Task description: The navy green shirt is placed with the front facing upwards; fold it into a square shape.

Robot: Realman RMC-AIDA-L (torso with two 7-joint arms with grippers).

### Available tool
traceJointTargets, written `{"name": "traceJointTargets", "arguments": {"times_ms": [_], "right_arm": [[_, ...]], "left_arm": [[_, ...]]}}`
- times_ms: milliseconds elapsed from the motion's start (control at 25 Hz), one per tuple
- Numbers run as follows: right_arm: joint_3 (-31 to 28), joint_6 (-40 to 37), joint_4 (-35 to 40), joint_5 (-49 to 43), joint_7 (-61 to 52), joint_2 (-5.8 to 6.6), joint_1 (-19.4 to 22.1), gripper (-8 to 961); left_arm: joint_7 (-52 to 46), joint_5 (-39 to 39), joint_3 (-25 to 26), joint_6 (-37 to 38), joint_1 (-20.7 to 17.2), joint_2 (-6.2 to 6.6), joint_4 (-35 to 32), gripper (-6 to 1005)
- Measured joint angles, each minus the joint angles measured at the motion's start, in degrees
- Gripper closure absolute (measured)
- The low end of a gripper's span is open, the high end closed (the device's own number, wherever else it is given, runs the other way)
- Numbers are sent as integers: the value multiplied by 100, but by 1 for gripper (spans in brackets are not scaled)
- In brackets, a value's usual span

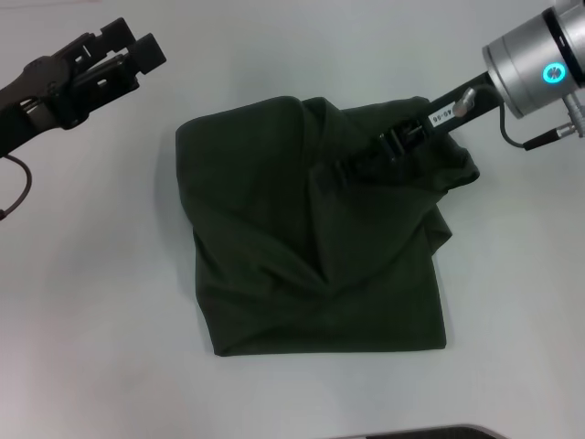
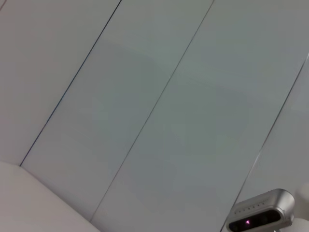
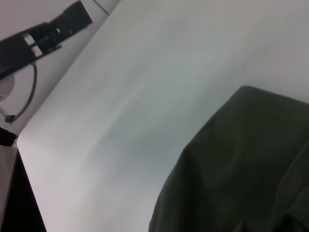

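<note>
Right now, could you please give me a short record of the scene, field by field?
garment: navy green shirt, folded to a rough square, far edge bunched
surface: pale table
right gripper: low over the shirt's far right part, dark against the cloth
left gripper: raised off the table at far left, away from the shirt
print: not visible

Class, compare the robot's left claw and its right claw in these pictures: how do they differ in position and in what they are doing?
1. The left claw hangs over bare table, apart from the navy green shirt; the right claw lies on the shirt's far part.
2. The left claw touches nothing; the right claw is pressed among the cloth's folds, though its grip is hidden.
3. The left claw points toward the right; the right claw reaches in from the right.

Both are black.
</note>
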State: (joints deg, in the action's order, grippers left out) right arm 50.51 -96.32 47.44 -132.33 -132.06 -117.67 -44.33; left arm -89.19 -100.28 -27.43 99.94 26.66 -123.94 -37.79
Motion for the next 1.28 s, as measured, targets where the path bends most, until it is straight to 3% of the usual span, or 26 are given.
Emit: {"name": "traceJointTargets", "arguments": {"times_ms": [960,1280], "right_arm": [[228,451,-496,-85,-21,-37,-111,491],[310,428,-513,-35,89,-44,-70,781]], "left_arm": [[68,-20,-25,-58,26,-10,37,80],[78,-32,-3,-70,25,2,44,80]]}}
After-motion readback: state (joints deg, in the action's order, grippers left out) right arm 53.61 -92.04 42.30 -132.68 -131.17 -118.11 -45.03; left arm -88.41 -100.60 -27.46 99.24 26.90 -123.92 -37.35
